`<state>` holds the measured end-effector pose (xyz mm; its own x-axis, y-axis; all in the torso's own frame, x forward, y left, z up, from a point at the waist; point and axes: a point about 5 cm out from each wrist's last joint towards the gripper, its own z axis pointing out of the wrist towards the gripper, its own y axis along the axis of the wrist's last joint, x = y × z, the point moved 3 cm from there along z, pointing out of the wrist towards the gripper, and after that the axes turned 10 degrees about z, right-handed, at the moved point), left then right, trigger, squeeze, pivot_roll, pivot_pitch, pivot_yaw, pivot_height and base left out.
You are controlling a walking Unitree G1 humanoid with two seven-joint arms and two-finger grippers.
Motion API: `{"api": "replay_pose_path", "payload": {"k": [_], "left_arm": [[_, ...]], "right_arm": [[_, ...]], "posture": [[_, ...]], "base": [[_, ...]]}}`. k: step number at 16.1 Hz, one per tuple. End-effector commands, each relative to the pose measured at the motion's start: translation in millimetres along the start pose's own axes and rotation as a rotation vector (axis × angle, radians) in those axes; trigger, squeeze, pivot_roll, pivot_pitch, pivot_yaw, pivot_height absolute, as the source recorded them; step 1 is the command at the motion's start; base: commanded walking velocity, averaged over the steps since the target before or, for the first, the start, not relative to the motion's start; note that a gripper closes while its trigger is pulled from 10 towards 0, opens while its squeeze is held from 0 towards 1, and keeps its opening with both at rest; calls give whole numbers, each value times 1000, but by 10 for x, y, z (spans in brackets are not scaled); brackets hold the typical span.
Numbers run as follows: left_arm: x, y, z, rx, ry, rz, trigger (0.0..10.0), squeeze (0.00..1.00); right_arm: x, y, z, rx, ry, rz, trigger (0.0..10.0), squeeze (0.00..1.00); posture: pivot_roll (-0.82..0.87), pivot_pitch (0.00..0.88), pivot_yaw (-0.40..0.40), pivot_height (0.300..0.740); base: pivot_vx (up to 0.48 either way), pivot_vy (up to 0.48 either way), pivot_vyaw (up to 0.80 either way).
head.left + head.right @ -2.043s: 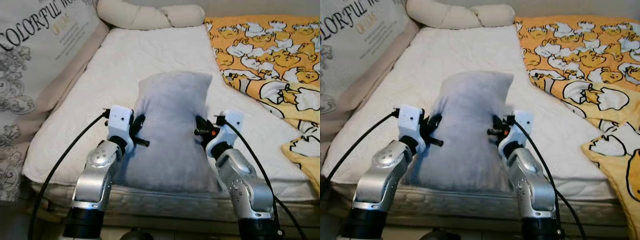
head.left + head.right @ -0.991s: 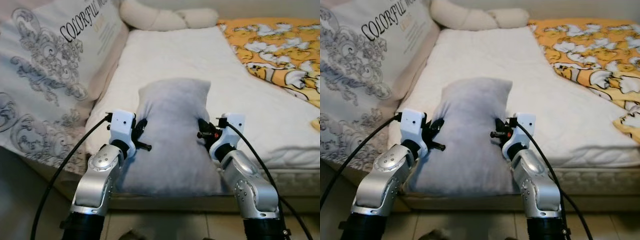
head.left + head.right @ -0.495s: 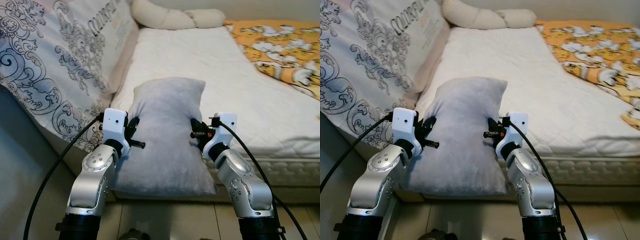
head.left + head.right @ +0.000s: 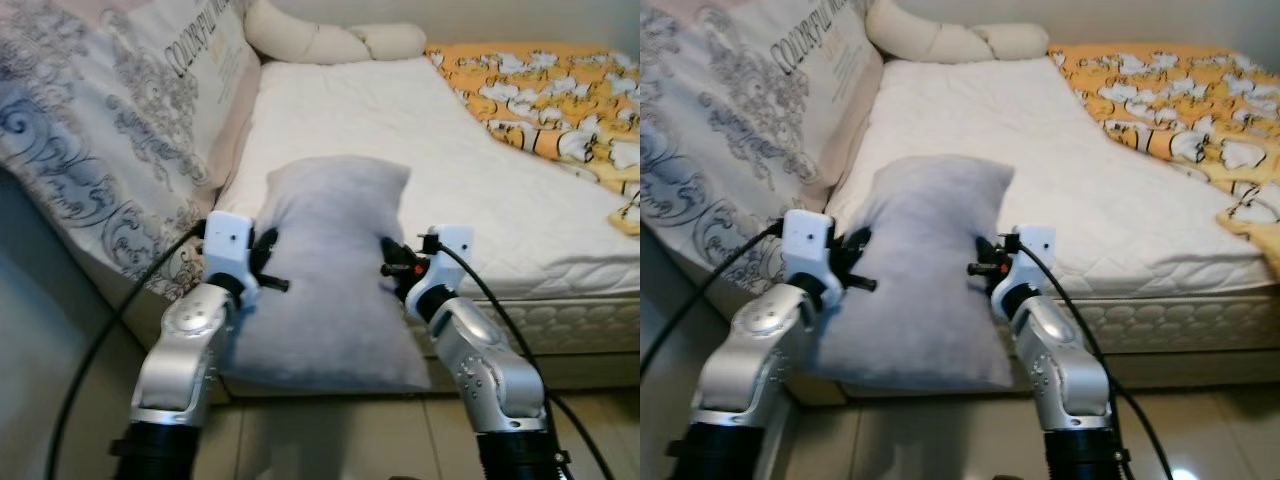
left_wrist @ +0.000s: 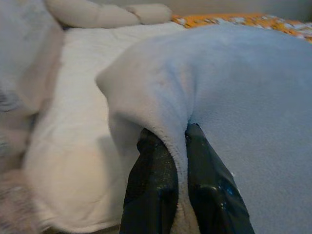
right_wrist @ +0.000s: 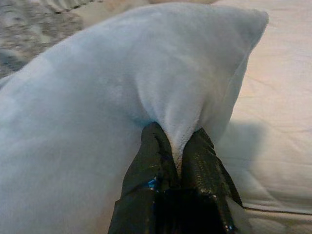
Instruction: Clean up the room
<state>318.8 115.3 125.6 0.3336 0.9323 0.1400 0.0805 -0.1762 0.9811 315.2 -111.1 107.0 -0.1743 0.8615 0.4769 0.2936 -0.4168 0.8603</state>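
A pale grey pillow (image 4: 330, 270) hangs between my two arms, over the near corner of the bed. My left gripper (image 4: 268, 262) is shut on its left edge, and the wrist view shows both fingers (image 5: 153, 180) pinching a fold of the grey pillow (image 5: 234, 97). On the other side my right gripper (image 4: 392, 268) is shut on the right edge, its fingers (image 6: 156, 161) clamped on a ridge of the pillow (image 6: 122, 87).
The white mattress (image 4: 400, 130) stretches ahead. A large printed cushion (image 4: 110, 130) leans along its left side, a cream bolster (image 4: 330, 42) lies at the far end, and an orange duck-print blanket (image 4: 550, 90) covers the right. Tiled floor (image 4: 330, 440) lies below me.
The view has swung back to the right, so the printed cushion takes up less of the left. Both grippers still hold the pillow in the same way.
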Motion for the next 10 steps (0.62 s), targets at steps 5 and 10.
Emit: {"api": "replay_pose_path", "payload": {"k": [5,10], "left_arm": [[79,81,9,-31,27,20,10000,0],[122,75,-9,-29,44,14,10000,0]], "right_arm": [[31,101,29,-41,11,-8,10000,0],[62,122,55,-49,23,-12,10000,0]], "posture": [[-30,0,35,740],[-24,0,30,740]], "base": [[272,0,0],[270,0,0]]}}
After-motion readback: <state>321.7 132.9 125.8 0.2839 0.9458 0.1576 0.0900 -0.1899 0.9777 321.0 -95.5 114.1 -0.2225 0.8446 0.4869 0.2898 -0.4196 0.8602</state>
